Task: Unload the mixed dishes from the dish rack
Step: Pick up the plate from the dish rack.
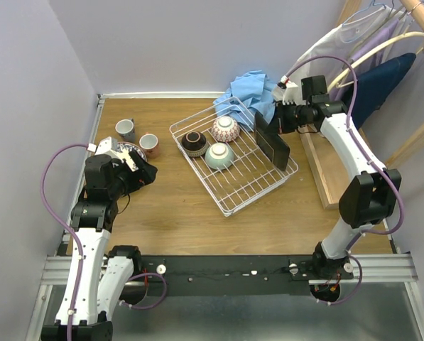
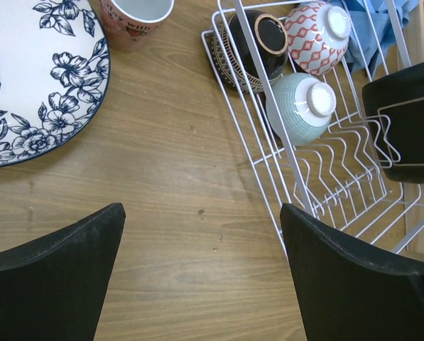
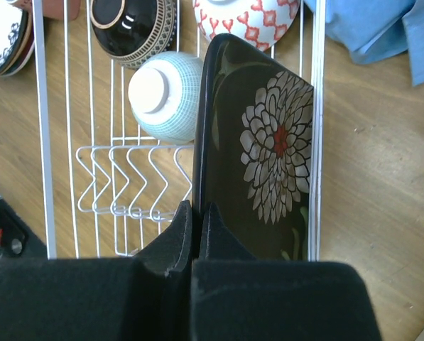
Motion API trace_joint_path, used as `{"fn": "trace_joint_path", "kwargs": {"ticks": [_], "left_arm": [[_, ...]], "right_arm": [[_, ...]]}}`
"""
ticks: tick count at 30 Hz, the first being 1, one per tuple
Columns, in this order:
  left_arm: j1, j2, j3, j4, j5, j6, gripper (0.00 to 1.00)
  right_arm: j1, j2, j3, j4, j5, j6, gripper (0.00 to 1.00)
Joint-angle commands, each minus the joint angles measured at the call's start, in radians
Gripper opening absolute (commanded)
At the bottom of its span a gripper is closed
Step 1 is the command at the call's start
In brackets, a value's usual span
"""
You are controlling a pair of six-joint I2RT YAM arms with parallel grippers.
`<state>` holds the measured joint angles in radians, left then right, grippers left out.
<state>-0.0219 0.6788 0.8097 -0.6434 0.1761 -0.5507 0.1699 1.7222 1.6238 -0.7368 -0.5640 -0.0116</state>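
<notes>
The white wire dish rack (image 1: 234, 193) sits mid-table. Standing on edge at its right side is a black square floral plate (image 3: 272, 142), and my right gripper (image 3: 197, 208) is shut on the plate's near rim. Three small bowls lie upside down in the rack's far part: brown (image 1: 194, 142), pink-patterned (image 1: 225, 128) and pale green (image 1: 219, 155). My left gripper (image 2: 201, 234) hangs open over bare wood just left of the rack. Beside it a blue floral round plate (image 2: 34, 78) rests on the table, with an orange-red cup (image 1: 149, 144) and a grey cup (image 1: 126, 128) behind.
A blue cloth (image 1: 251, 92) lies behind the rack against the back wall. A wooden clothes rack (image 1: 400, 145) hung with garments stands at the right edge. Walls close the left and far sides.
</notes>
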Motion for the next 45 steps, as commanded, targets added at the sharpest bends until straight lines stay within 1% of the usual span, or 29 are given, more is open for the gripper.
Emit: {"fn": "trace_joint_path", "kwargs": {"ticks": [1,9,13,19,23,29,33,34,39,40,45], "left_arm": [[-0.004,-0.002,0.002,0.025,0.042,-0.020,0.99],[-0.004,-0.004,-0.020,0.045,0.062,-0.046,0.99],[-0.004,-0.002,-0.027,0.047,0.066,-0.054,0.99],[-0.004,-0.002,-0.027,0.044,0.071,-0.066,0.99],[-0.004,0.005,-0.024,0.044,0.071,-0.080,0.99],[-0.004,0.030,-0.015,0.057,0.085,-0.115,0.99],[-0.004,0.050,0.002,0.059,0.100,-0.129,0.99],[-0.004,0.057,0.006,0.059,0.103,-0.133,0.99],[-0.004,0.073,0.025,0.059,0.131,-0.166,0.99],[-0.004,0.074,0.026,0.059,0.132,-0.170,0.99],[-0.006,0.080,0.032,0.056,0.151,-0.202,0.99]], "right_arm": [[-0.067,-0.069,0.102,-0.019,-0.105,0.042,0.01],[-0.112,-0.087,0.107,0.034,-0.171,0.130,0.01],[-0.128,-0.121,0.071,0.080,-0.192,0.176,0.01],[-0.130,-0.164,0.059,0.112,-0.249,0.206,0.01],[-0.130,-0.207,0.036,0.149,-0.313,0.231,0.01],[-0.116,-0.265,-0.034,0.195,-0.399,0.249,0.01],[-0.049,-0.294,-0.064,0.191,-0.390,0.225,0.01],[-0.009,-0.299,-0.067,0.182,-0.381,0.211,0.01],[0.089,-0.342,-0.076,0.142,-0.278,0.108,0.01],[0.130,-0.351,-0.077,0.137,-0.258,0.090,0.01],[0.255,-0.366,-0.085,0.105,-0.151,-0.028,0.01]]}}
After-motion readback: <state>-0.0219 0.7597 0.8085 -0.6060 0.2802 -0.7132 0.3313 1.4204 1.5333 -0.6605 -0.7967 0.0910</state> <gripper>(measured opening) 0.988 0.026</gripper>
